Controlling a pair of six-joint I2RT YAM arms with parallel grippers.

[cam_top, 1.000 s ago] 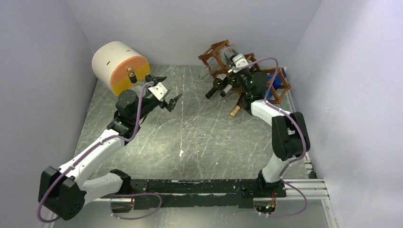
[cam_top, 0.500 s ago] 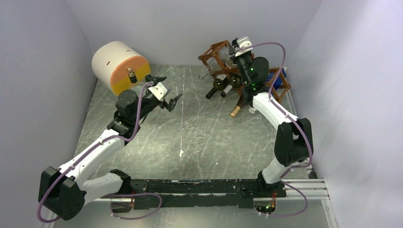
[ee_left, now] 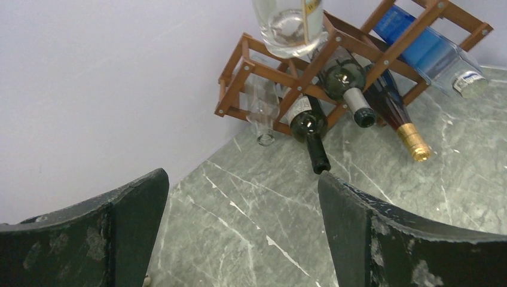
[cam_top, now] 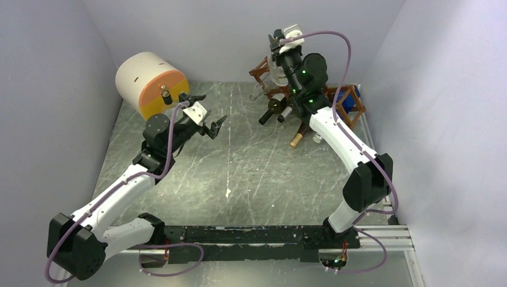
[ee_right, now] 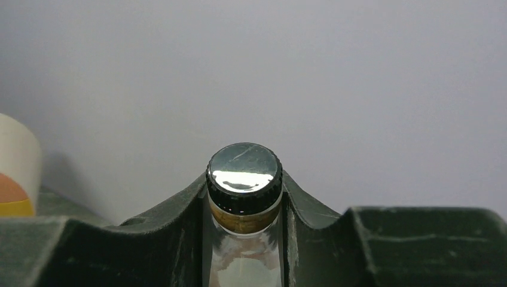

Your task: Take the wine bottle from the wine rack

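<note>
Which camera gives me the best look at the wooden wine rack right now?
The left wrist view: the wine rack shows nearly whole, its open lattice facing the camera. In the top view the right arm covers the middle of the wine rack. The right wrist view shows none of it, only the clear bottle.
</note>
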